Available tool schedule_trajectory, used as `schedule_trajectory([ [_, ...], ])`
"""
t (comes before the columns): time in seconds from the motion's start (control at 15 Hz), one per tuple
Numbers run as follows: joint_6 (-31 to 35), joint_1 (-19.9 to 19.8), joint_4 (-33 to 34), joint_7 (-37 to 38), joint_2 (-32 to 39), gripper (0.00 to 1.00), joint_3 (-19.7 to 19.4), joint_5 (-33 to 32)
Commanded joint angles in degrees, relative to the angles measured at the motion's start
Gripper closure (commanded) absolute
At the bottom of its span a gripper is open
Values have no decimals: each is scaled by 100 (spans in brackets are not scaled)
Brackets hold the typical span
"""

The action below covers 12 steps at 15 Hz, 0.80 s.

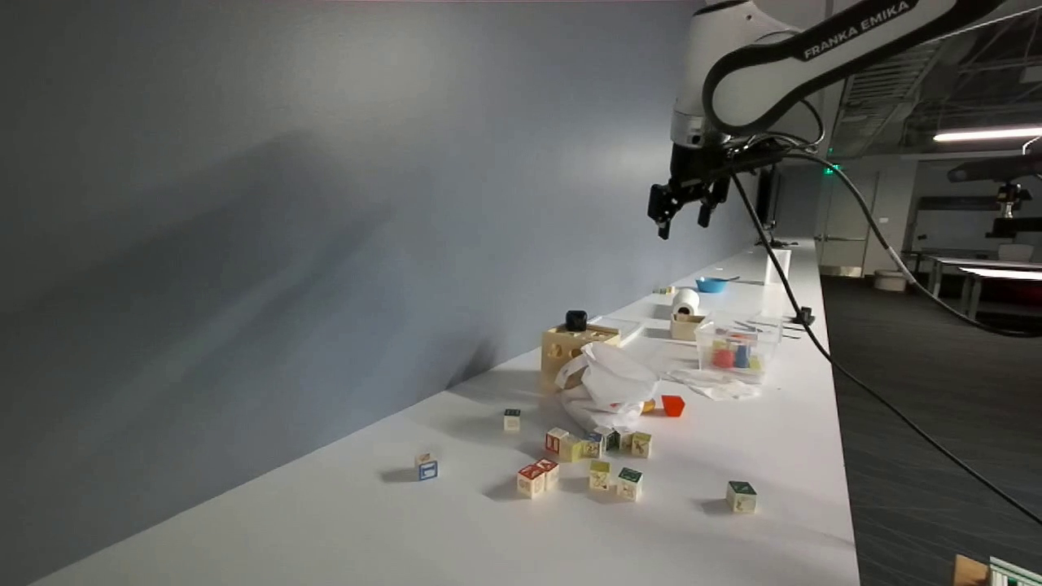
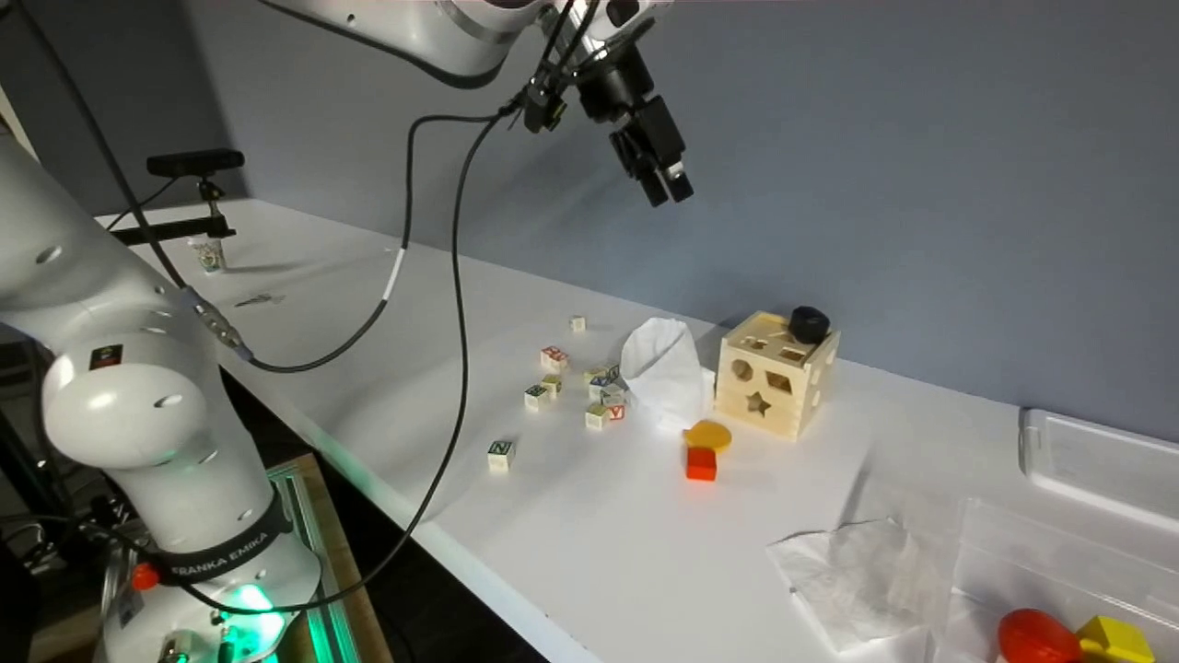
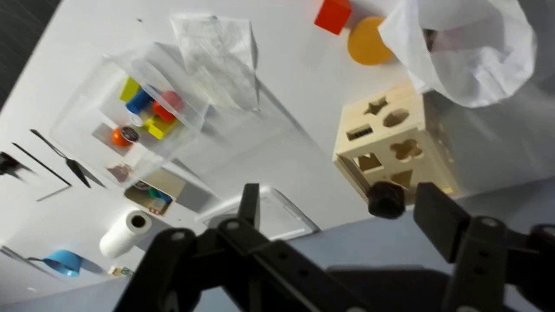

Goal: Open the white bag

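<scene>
Behind the long white bench point(image 1: 383, 537) runs a grey wall point(image 1: 326, 203). On the bench sits the white bag point(image 2: 661, 364), showing a rounded opening in the wrist view. Just beside it stands a wooden shape box point(image 2: 783, 405) topped by a black object point(image 2: 809, 325); whether bag and box touch, I cannot tell. Lettered blocks point(image 1: 531, 480) crowd the bag's other side, several scattered farther out. An orange disc point(image 2: 711, 435) lies just beside the bag, and a red block point(image 2: 701, 465) just beside the disc. Farther along are a crumpled white sheet point(image 2: 857, 575) and a clear bin point(image 2: 1055, 564) holding coloured shapes point(image 2: 1114, 640). A black cable point(image 2: 463, 350) loops down from the arm point(image 1: 753, 89) and crosses before the bench in both exterior views. Well above the bag and the box, the hand point(image 1: 684, 228) hangs pointing downward, its jaws spread wide.
</scene>
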Motion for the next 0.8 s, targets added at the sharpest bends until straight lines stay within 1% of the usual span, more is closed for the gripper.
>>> schedule_trajectory([
  [0.0,992,-167,-424,-252,-134,0,127,975],
  [0.07,753,-190,-333,-99,-46,0,197,1368],
  [0.13,748,-385,-249,-179,20,0,332,943],
  [0.27,733,-377,-269,-176,33,0,365,1255],
  [0.73,732,-384,-271,-170,33,0,370,1324],
])
